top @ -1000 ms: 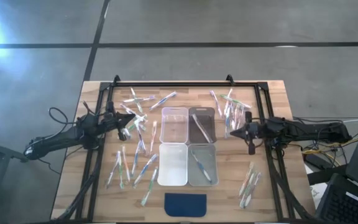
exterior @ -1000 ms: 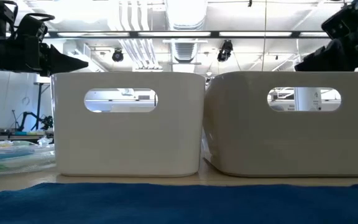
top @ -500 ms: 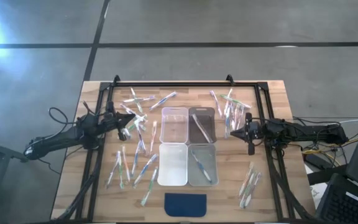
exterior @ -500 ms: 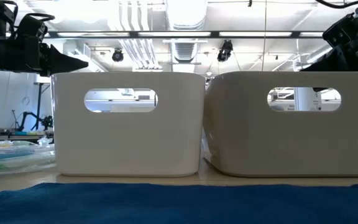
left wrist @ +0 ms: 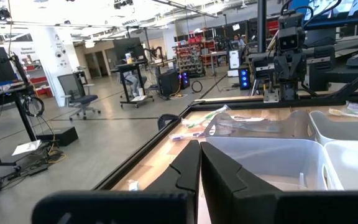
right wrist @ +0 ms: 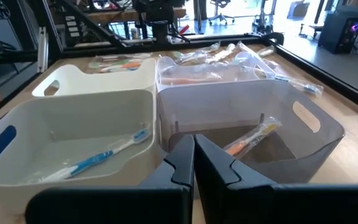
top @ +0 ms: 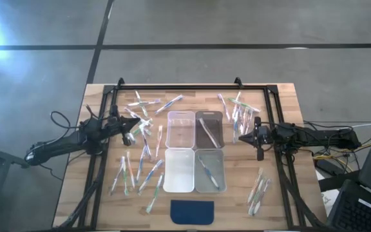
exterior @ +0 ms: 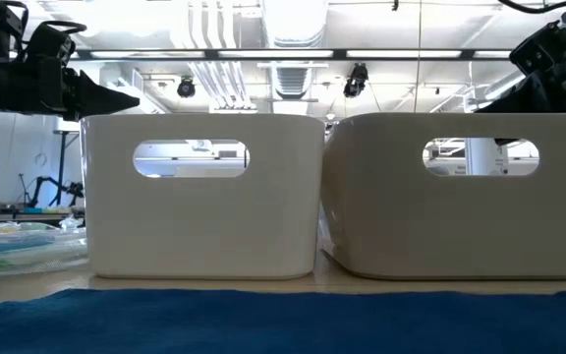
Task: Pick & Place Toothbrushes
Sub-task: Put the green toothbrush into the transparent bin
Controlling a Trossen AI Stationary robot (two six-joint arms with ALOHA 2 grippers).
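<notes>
The left gripper hovers over scattered toothbrushes left of the bins, jaws pressed together, holding nothing. The right gripper, jaws likewise closed and empty, hangs just beside the bins' right edge. More toothbrushes lie along the bench at the far and right sides; two bins hold one each.

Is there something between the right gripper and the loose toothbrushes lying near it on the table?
Nothing visible. The right gripper, its jaws shut and empty, hovers beside the cluster of thin whitish toothbrushes on the wooden table, right of the four clear rectangular plastic bins. No object lies between them.
</notes>
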